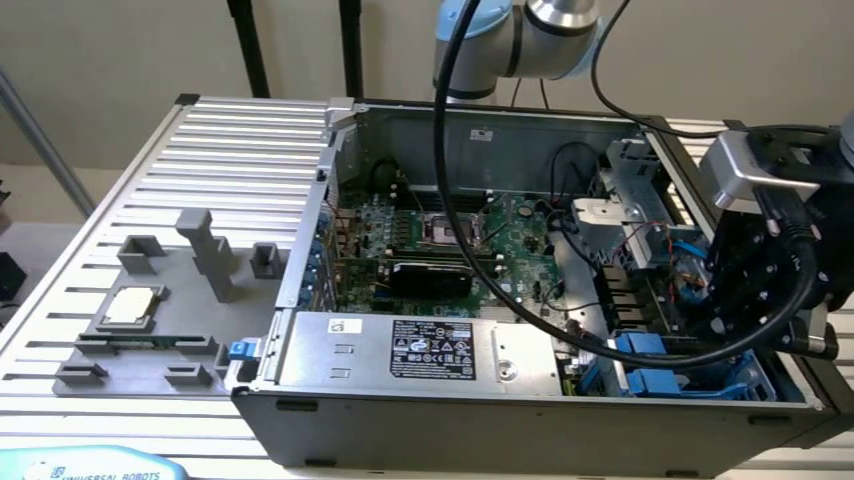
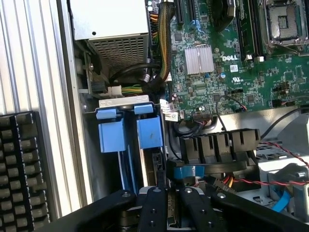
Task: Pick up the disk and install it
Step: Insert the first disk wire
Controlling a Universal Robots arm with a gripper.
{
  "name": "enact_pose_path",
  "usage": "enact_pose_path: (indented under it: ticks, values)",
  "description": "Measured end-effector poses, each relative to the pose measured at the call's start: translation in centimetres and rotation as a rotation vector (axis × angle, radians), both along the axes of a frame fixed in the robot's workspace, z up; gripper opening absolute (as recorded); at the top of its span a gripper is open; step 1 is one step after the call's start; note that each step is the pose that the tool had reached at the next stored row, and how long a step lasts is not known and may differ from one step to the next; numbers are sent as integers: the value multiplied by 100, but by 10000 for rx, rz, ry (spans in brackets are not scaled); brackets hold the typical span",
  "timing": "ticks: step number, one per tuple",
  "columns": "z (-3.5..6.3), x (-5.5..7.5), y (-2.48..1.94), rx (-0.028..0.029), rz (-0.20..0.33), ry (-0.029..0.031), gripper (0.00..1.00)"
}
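Note:
The disk (image 2: 129, 130) is in my gripper, beside the drive bay at the case's corner, which shows two blue carrier tabs and a silver-white end. In the exterior view those blue tabs (image 1: 651, 362) sit at the case's front right. My gripper (image 2: 170, 194) is closed on the disk beside the bay, with its black links spread across the wrist view. A small blue part (image 2: 188, 171) lies just ahead of it. In the exterior view the gripper (image 1: 737, 318) hovers over the bay, and its tips are hidden behind its own black body and cables.
The open computer case (image 1: 400, 410) lies on a slatted aluminium table (image 1: 214, 150), with motherboard (image 1: 441, 240), power supply (image 1: 400, 350) and loose cables inside. A translucent blue cage (image 1: 747, 378) sits at the bay. A grey fixture with a small silver chip (image 1: 134, 305) stands on the exterior view's left.

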State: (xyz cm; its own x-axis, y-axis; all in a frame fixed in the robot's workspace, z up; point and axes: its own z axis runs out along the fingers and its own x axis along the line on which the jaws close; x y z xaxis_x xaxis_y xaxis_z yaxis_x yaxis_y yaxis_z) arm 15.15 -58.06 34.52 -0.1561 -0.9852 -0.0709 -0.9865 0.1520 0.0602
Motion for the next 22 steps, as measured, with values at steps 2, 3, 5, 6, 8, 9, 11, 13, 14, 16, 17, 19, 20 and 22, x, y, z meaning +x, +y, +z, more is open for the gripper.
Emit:
enact_pose_path:
  ticks: [2, 3, 5, 6, 8, 9, 11, 13, 14, 16, 17, 19, 20, 22]
  values:
    - [10, 0, -2, -1, 0, 0, 16]
    - [11, 0, -2, -1, 0, 0, 16]
    - [12, 0, -5, -2, 0, 1, 16]
    - [12, -1, -8, -2, 0, 3, 16]
    - [12, -1, -19, -2, 1, 7, 16]
    - [12, -1, -26, -2, 6, 8, 16]
    - [11, -4, -39, 5, 34, 11, 16]
    - [11, -12, -44, 42, 93, 11, 16]
    - [11, -17, -45, 77, 131, 11, 16]
    - [9, -26, -46, 194, 208, 11, 16]
    - [8, -26, -49, 257, 228, 11, 16]
    - [4, -27, -64, 345, 243, 21, 16]
    - [4, -27, -74, 369, 246, 28, 16]
    - [2, -27, -93, 421, 252, 38, 16]
